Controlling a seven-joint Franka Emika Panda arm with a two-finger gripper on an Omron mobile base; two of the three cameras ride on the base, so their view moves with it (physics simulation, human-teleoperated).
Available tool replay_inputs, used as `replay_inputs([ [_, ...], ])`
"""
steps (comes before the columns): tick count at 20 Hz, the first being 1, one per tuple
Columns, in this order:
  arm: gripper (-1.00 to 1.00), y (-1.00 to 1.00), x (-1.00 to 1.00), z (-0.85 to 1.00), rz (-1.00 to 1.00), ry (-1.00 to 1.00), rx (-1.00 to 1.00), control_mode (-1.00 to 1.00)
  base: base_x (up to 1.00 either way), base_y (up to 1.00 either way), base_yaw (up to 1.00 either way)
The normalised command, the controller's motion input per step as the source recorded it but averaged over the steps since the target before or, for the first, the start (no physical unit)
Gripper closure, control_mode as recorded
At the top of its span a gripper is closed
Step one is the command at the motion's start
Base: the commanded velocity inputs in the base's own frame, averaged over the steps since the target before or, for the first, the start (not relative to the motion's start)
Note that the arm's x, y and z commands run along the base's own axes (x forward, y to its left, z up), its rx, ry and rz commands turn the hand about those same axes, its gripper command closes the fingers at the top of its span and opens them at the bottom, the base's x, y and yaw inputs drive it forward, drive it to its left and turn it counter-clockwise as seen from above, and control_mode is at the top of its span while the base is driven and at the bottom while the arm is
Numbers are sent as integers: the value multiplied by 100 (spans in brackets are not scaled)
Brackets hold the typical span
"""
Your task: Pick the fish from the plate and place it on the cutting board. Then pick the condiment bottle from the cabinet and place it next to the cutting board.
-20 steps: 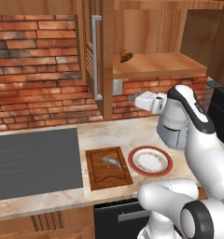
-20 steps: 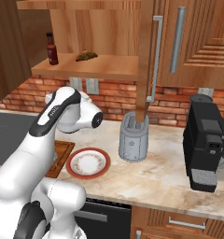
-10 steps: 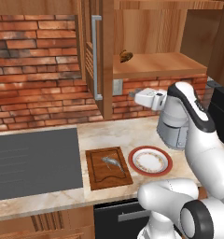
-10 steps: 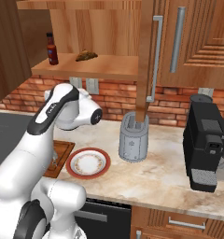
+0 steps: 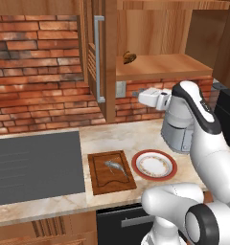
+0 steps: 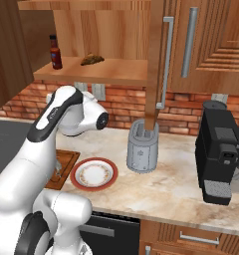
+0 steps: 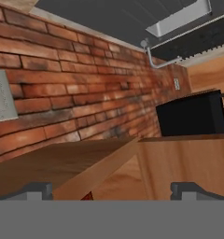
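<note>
Counter w/ fish (image 5: 116, 166) on cutting board (image 5: 110, 172), gripper (image 7: 112, 190) apparently open

A white arm (image 5: 203, 143) with dark joints is seen rising from its base and bending sharply at a raised elbow. From the elbow the forearm is angled downward, and the hand is turned out level to the arm's left. The pincer (image 5: 137, 93) is held level at the end of the hand, with nothing between its fingers. In the hand view, the two dark fingertips (image 7: 37, 190) are set wide apart, so the jaws are fully spread.
</note>
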Motion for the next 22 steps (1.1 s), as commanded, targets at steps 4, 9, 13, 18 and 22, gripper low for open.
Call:
replay_inputs([
  [4,-100,0,0,5,0,0,0,-100,0,0,0],
  [9,-100,0,-1,3,0,0,0,-100,0,0,0],
  [13,-100,0,-4,2,0,0,-1,-100,0,0,0],
  [18,-100,0,-4,2,0,0,0,-100,0,0,0],
  [22,-100,0,-4,5,0,0,-1,-100,0,0,0],
])
